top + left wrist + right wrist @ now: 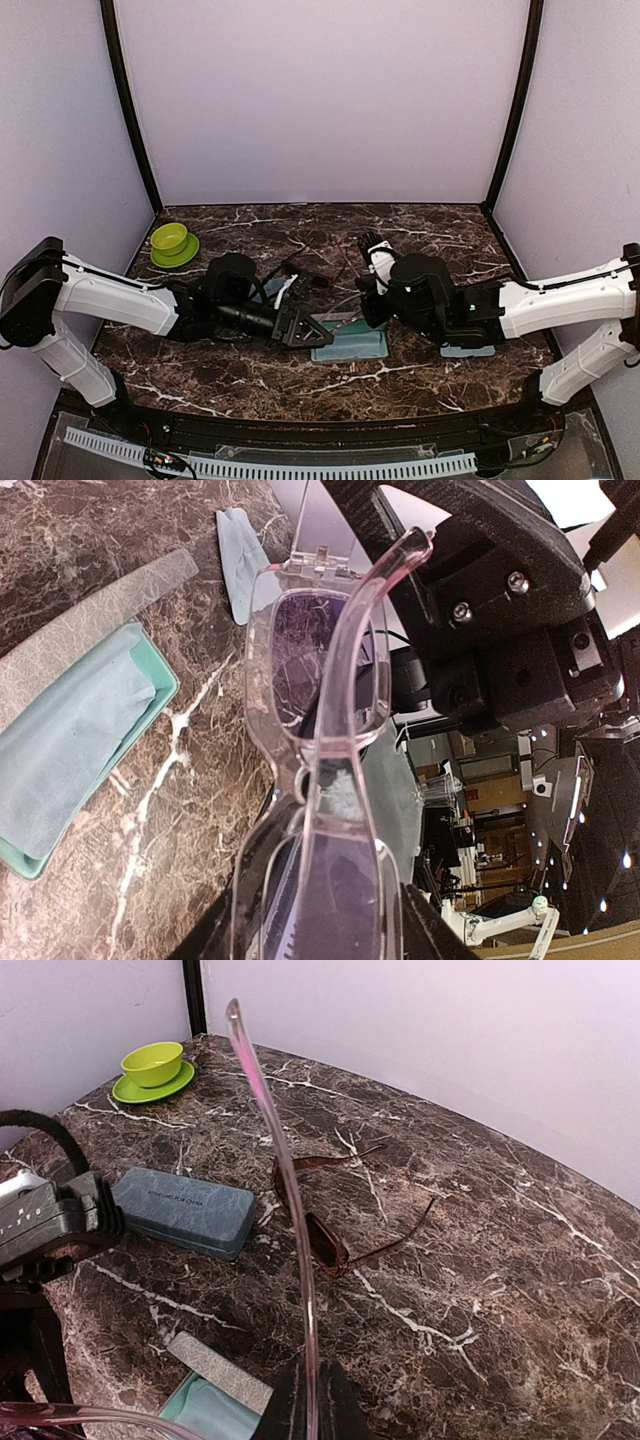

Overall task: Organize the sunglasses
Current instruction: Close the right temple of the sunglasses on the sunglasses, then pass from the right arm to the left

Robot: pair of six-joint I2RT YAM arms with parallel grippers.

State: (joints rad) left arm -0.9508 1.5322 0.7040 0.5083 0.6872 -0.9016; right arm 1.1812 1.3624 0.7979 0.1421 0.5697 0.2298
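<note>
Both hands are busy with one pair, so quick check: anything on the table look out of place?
Yes. The brown sunglasses lie loose on the table with both arms splayed open, beside the closed blue-grey case rather than in one. A blue cloth also lies loose near the open case.

bowl [170, 238] far-left rear | case [185, 1212] left of sunglasses [322, 1243] | cloth [70, 740] in tray [170, 690], front centre

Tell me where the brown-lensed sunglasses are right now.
In the right wrist view, the brown-lensed sunglasses lie unfolded on the marble table near its middle, just to the right of the blue-grey case.
</note>
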